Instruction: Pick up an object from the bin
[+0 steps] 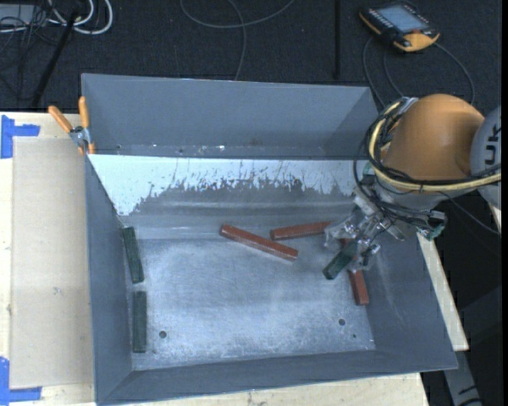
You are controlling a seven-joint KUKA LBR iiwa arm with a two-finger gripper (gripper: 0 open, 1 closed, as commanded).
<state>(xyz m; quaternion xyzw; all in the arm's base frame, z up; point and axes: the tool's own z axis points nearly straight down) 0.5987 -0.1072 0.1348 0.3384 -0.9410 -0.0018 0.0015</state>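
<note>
Right now your gripper [356, 245] is hanging close to the right wall of the bin [237, 311], and you cannot tell whether it is open or closed. A dark green stick [337, 266] is lying right at its tip, long axis slanting toward the near-left. A short red-brown stick [359, 288] is crowding it on the near side, while a long red-brown stick [258, 242] is lying well clear, mid-floor.

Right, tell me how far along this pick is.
Done: the hand is down inside the bin at its right side, right over a short dark green stick that lies beside a red-brown stick. In hand: the grasp itself; I cannot tell whether it has a grip. Left: the lift, since the dark green stick seems to lie low by the floor.
</note>
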